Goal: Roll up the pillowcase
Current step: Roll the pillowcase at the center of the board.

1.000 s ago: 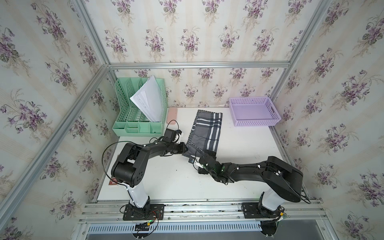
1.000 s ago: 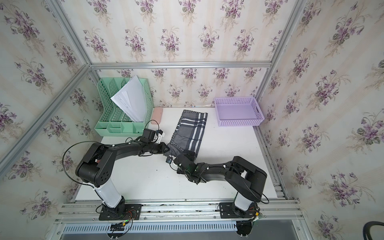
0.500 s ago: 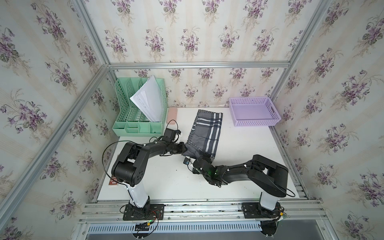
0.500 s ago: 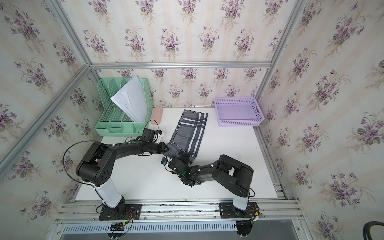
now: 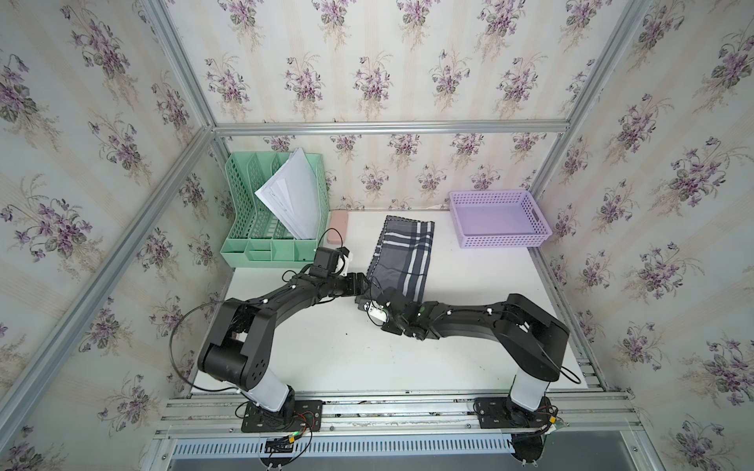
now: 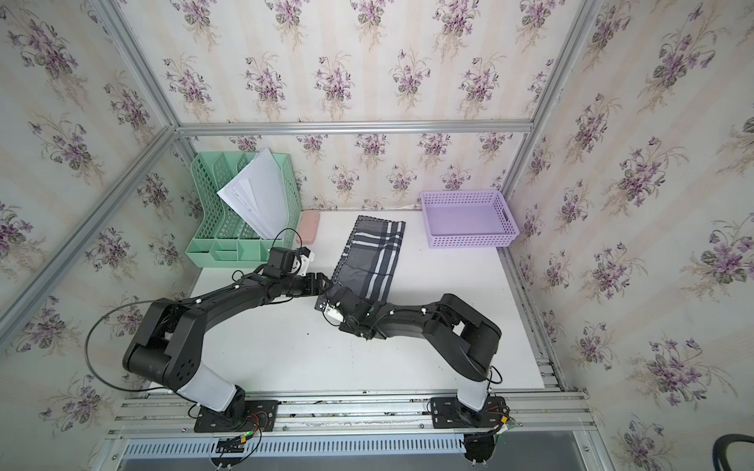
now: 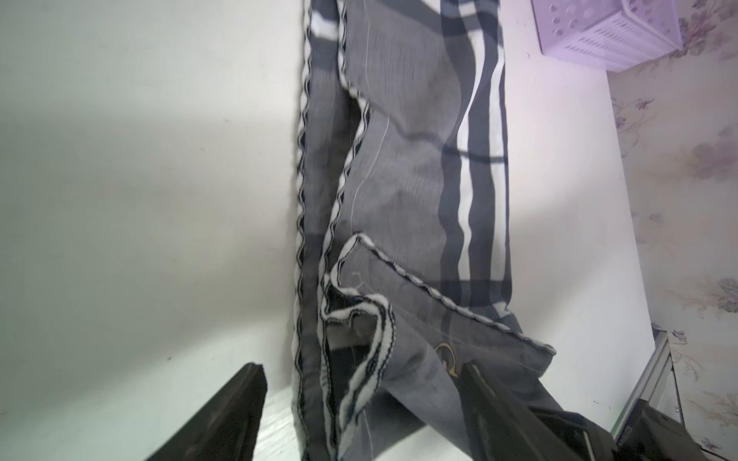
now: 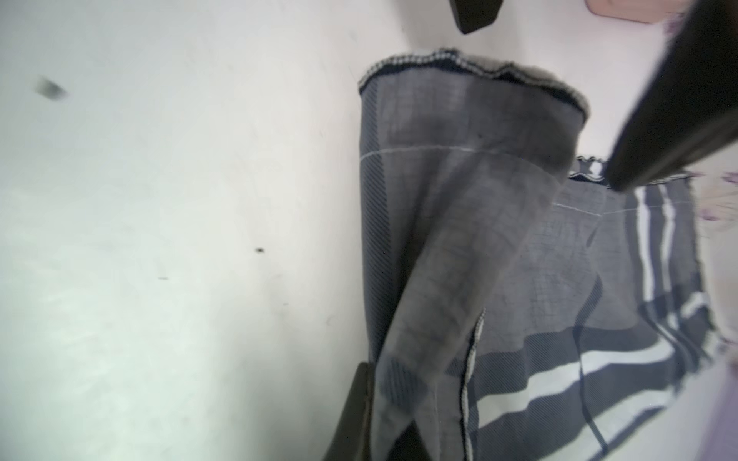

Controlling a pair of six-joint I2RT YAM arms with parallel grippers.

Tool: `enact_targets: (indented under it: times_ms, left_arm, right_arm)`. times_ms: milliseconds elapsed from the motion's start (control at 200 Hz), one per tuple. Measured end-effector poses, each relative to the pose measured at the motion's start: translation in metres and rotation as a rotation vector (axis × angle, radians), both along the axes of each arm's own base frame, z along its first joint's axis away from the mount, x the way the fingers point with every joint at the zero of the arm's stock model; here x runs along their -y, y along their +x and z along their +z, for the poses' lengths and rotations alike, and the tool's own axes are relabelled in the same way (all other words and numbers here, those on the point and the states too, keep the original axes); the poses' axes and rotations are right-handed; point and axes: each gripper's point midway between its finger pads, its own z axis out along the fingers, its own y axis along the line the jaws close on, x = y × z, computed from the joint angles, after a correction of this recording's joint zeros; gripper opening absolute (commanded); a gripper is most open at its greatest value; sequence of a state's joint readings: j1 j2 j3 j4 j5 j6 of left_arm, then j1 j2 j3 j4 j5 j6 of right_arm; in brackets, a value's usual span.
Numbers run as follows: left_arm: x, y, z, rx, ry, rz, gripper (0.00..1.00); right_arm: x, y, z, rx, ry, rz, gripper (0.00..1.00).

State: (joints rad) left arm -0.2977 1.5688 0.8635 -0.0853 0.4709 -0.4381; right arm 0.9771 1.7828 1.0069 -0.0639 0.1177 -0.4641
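Between the jaws of the right gripper (image 8: 383,403), wide 1 second ago and now clenched, the near corner of the soft grey plaid fabric pillowcase (image 5: 404,253) lying unrolled ahead is grasped, while the left gripper (image 7: 361,369) alongside has been released: a handover, rolling judged not yet begun.

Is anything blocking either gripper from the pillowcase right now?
Nothing visible does. The left gripper, jaws open, flanks the near corner of the pillowcase; the right gripper is shut on that same end.
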Motion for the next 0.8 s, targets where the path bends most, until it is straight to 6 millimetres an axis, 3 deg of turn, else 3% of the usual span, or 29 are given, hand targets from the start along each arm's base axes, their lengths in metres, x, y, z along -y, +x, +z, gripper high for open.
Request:
enact_targets:
  times_ms: [185,240,365,494,679,799]
  left_arm:
    - [-0.010,-0.019,0.006,0.017,-0.009,0.017,0.84]
    - [-0.011,-0.029,0.008,0.027,-0.023,0.010,0.84]
    - [-0.011,-0.044,0.013,0.068,-0.063,-0.008,0.86]
    - [-0.002,-0.048,0.008,0.082,-0.106,-0.047,0.85]
    - [0.005,-0.044,-0.026,0.012,-0.108,-0.069,0.68]
    - [0.007,-0.042,-0.044,-0.028,-0.091,-0.075,0.56]
  right_arm:
    - [-0.002,-0.050,0.004,-0.490,0.124,0.097,0.00]
    - [0.002,-0.055,0.005,-0.619,0.162,0.101,0.00]
    - [0.006,-0.049,0.014,-0.876,0.277,0.087,0.00]
    - [0.003,-0.034,0.014,-1.092,0.357,0.125,0.00]
    - [0.004,-0.020,0.002,-1.259,0.394,0.120,0.01]
    - [0.006,-0.016,-0.001,-1.265,0.387,0.072,0.16]
